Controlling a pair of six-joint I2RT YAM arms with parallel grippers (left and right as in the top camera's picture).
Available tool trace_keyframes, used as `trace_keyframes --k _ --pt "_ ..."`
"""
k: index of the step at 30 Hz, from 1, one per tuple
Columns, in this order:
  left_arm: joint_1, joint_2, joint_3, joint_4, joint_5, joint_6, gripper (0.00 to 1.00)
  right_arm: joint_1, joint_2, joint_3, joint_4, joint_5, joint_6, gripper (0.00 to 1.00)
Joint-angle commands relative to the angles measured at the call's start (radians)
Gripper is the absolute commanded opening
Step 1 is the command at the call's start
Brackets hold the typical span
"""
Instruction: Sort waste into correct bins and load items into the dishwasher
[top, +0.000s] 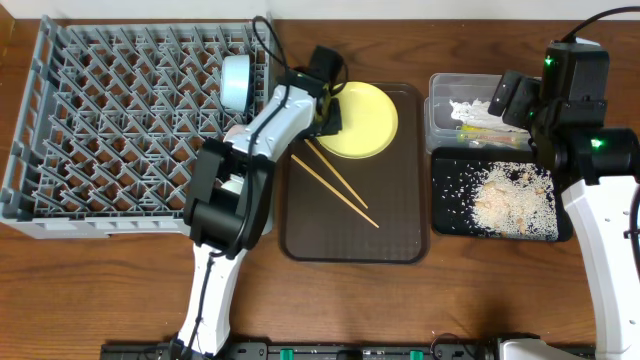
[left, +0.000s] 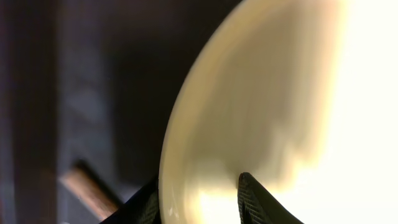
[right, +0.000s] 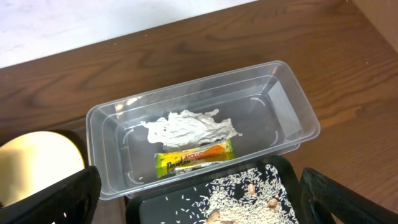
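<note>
Overhead: L gripper (top: 333, 108) at left rim of yellow plate (top: 372, 120) on brown tray (top: 400, 235); 2 chopsticks (top: 335, 185) lie just below plate. R gripper (top: 508, 98) over clear tub (top: 436, 110). L wrist: fingers (left: 256, 200) straddle plate rim, 1 each side; clamped or not, can't tell. R wrist: jaws wide apart, holding nothing; wrapper (right: 195, 155) + paper (right: 186, 127) in tub beneath, rice (right: 239, 186) on black tray (right: 155, 208) beside tub.

You're at what looks like a robotics lab bench laid out as a dish-clearing station; two robot arms (top: 215, 290) rise from the front edge of a bare wooden counter (top: 100, 290), black cables (top: 262, 35) trailing from them; a grey dish rack (top: 110, 130) stands loose beside a brown serving tray (top: 400, 230), a clear tub (right: 292, 112) and a black tray (top: 445, 215); a plain white surface (right: 62, 25) lies beyond the far edge.
</note>
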Motion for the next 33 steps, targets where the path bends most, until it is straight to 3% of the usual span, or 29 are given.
trace_keyframes --k 1,4,7,8,25,33 --pt "-0.052 0.0 -0.019 -0.029 0.06 -0.016 0.37 -0.009 -0.005 0.001 0.001 0.018 0.011 0.99" --pt "-0.079 0.0 -0.021 -0.032 0.051 -0.016 0.29 -0.009 -0.005 0.001 0.001 0.018 0.011 0.99" --pt "-0.093 0.0 -0.021 -0.032 0.019 -0.016 0.1 -0.009 -0.005 0.001 0.001 0.018 0.011 0.99" --pt "-0.096 0.0 -0.021 -0.032 0.005 -0.016 0.08 -0.009 -0.005 0.001 0.001 0.018 0.011 0.99" --pt "-0.067 -0.089 -0.021 -0.04 -0.027 -0.012 0.07 -0.009 -0.005 0.001 0.001 0.018 0.011 0.99" --pt "-0.011 -0.164 -0.021 -0.063 0.198 0.034 0.07 -0.009 -0.005 0.001 0.001 0.018 0.011 0.99"
